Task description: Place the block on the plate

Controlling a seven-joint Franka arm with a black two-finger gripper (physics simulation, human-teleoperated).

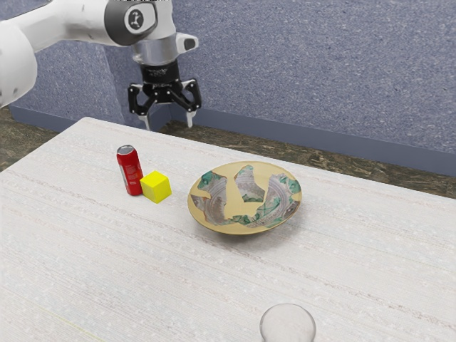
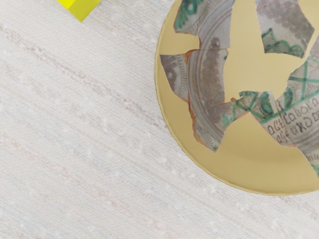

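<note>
Exterior view: the white arm (image 1: pixel 71 23) enters from the left edge and upper left of the frame, its last section pointing nearly straight down, the fingers (image 1: pixel 189 120) released and spread apart. Left of center, the yellow block (image 1: pixel 155 187) sits on the table (image 1: pixel 142 271), between the red can (image 1: pixel 131 171) and the mid-frame plate (image 1: pixel 239 226).

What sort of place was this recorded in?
An indoor room, perhaps a simulated robotics lab, going by the speckled blue-grey wall, mottled brown floor and Franka arm.
</note>
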